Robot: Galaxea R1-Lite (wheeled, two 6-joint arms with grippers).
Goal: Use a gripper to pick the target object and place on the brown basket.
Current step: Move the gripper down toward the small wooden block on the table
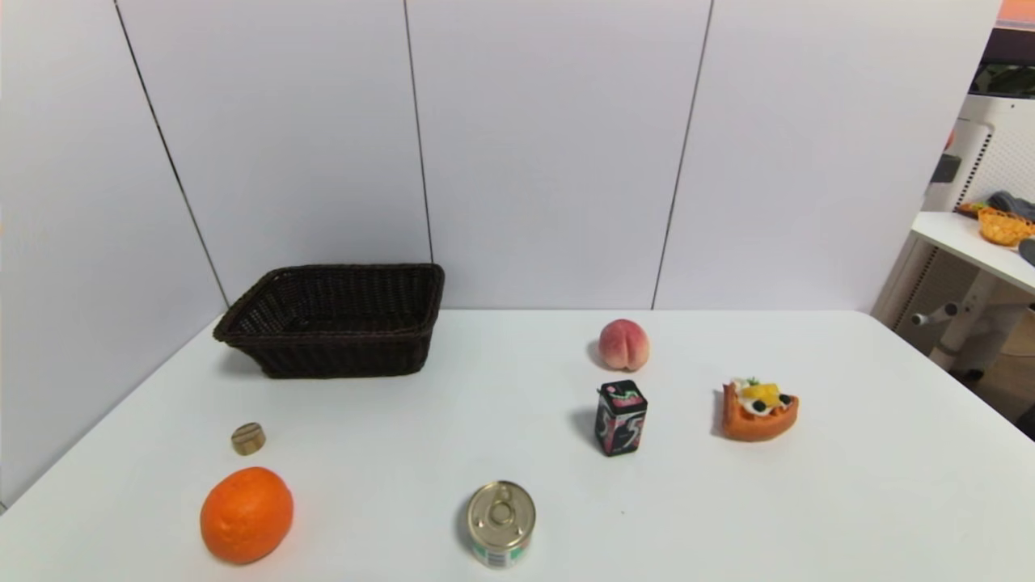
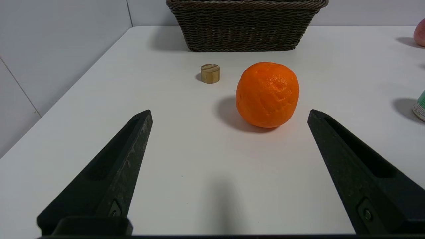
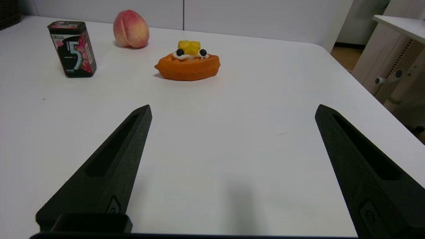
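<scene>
both grippers low over table, nothing held.
left gripper (image 2: 229, 114) spread wide, w/ orange (image 2: 267, 94) & target object (image 2: 210, 73) ahead, brown basket (image 2: 245, 26) beyond; right gripper (image 3: 232, 111) spread too.

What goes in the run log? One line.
stage: pre-grasp | left gripper: open, empty | right gripper: open, idle | wooden cap: on table | brown basket: empty

A large "5" on the black gum box (image 3: 73, 49); its smaller print is unreadable
</scene>
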